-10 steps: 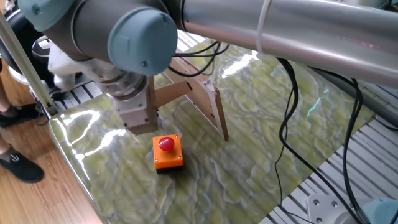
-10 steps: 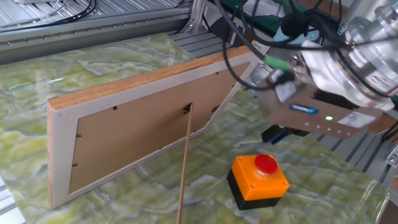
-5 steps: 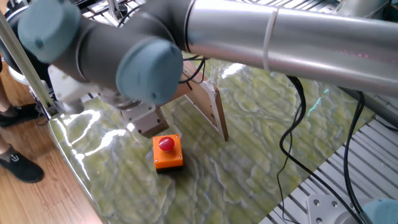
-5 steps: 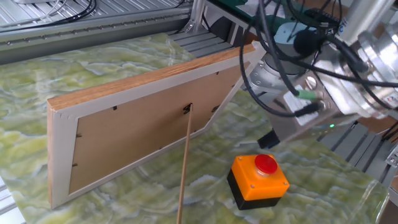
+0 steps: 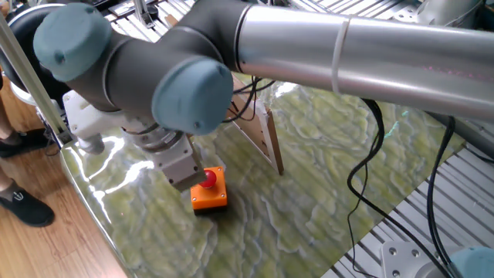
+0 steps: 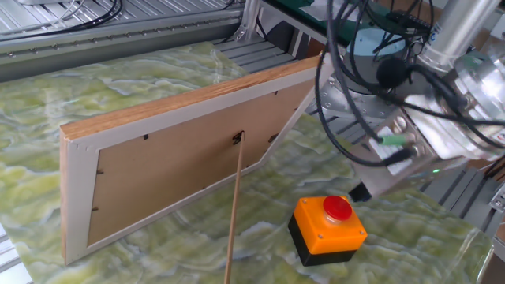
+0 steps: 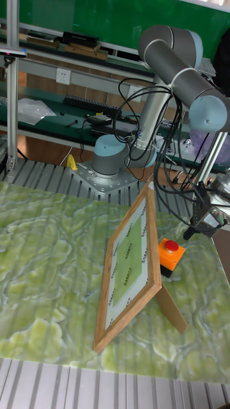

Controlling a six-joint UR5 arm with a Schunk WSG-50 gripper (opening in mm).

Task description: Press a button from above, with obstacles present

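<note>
Tall fixed view — green marbled tabletop [image 7: 45, 243].

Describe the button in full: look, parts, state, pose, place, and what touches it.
The button is a small red dome on a square orange box with a dark base layer. It sits upright and flat on the green marbled table, near its edge, behind the upright board. The claw hangs just beside the dome; contact cannot be told.

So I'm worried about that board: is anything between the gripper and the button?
Nothing visible. The gripper hangs just beside and above the button; the board stands off to one side.
</note>
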